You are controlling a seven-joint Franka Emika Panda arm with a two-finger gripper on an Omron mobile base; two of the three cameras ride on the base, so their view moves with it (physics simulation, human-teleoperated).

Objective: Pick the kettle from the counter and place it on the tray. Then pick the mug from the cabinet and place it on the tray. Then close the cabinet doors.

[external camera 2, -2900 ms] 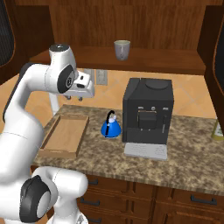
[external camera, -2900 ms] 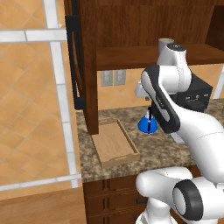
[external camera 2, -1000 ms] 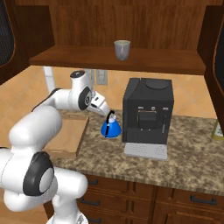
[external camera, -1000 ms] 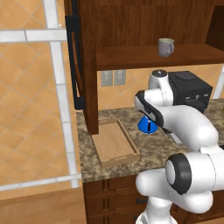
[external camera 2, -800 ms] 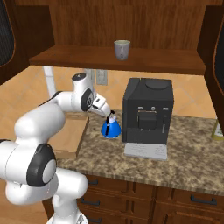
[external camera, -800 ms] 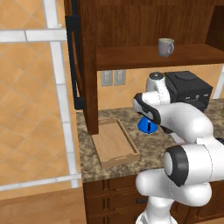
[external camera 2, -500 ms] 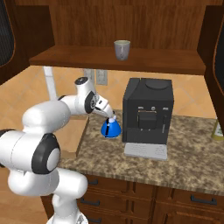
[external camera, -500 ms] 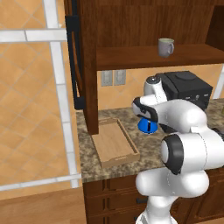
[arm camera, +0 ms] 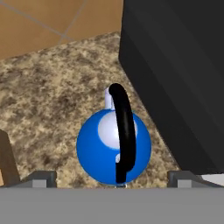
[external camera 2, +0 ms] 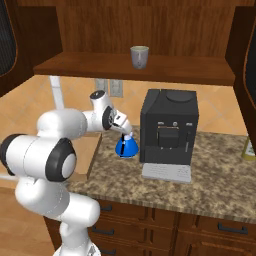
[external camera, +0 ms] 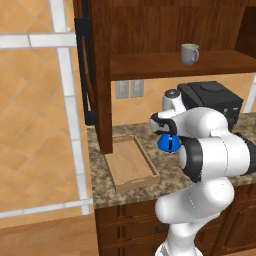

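Note:
The bright-blue kettle [arm camera: 101, 148] stands on the granite counter [external camera: 165, 172], close against the black coffee machine. My gripper [arm camera: 111, 178] is open just above it, with one fingertip [arm camera: 42, 177] on each side of the body and the black handle [arm camera: 123, 131] between them, neither touching. In the base views the gripper [external camera 2: 125, 133] hangs over the kettle [external camera 2: 126, 148] [external camera: 168, 143]. To the kettle's left lies the light-wood tray [external camera: 131, 162], bare. The pale mug [external camera: 189, 53] [external camera 2: 139, 56] sits on the shelf of the open cabinet [external camera: 165, 30].
The black coffee machine [external camera 2: 167, 127] [arm camera: 175, 74] stands right beside the kettle. An open cabinet door [external camera: 86, 65] with a long black handle hangs over the tray's left end. A yellowish bottle [external camera 2: 248, 145] stands at the counter's far right. Wall outlets [external camera: 128, 89] sit behind.
The arm has folded down and brought the gripper from above the tray area to just over the kettle. Kettle, mug and tray have not moved.

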